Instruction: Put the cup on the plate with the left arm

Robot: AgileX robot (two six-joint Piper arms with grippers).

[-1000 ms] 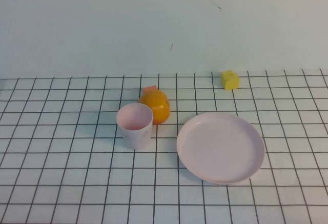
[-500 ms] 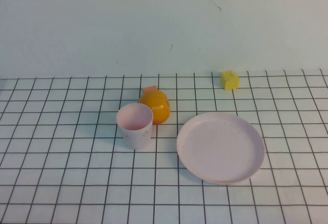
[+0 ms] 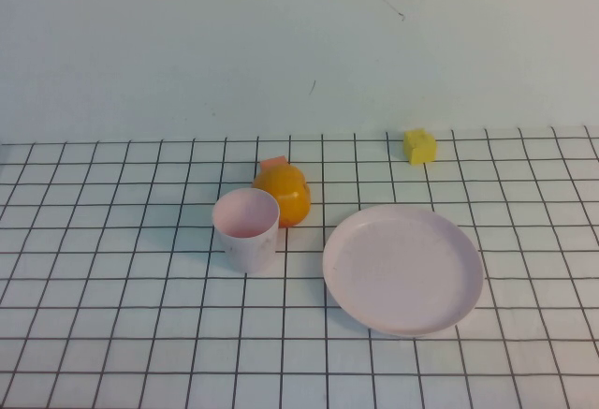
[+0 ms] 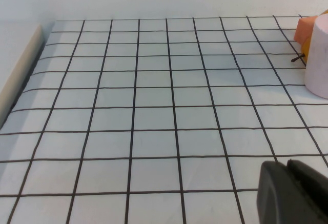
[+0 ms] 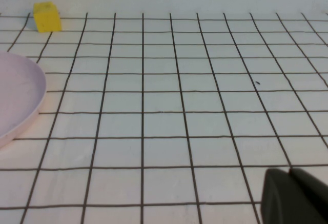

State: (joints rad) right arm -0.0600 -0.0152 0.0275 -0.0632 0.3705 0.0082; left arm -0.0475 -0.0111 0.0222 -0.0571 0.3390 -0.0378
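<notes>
The pale pink cup (image 3: pixel 246 229) stands upright on the gridded table, left of the pale pink plate (image 3: pixel 402 268). Neither arm shows in the high view. In the left wrist view my left gripper (image 4: pixel 287 168) is shut and empty, low over the table, well short of the cup (image 4: pixel 318 55). In the right wrist view my right gripper (image 5: pixel 290 172) is shut and empty, with the plate's rim (image 5: pixel 23 106) far off to one side.
An orange fruit toy (image 3: pixel 282 194) with a small pink block (image 3: pixel 273 162) sits just behind the cup, touching or nearly so. A yellow cube (image 3: pixel 419 145) lies at the back right near the wall, also in the right wrist view (image 5: pixel 46 17). The table's left border (image 4: pixel 18 78) shows in the left wrist view.
</notes>
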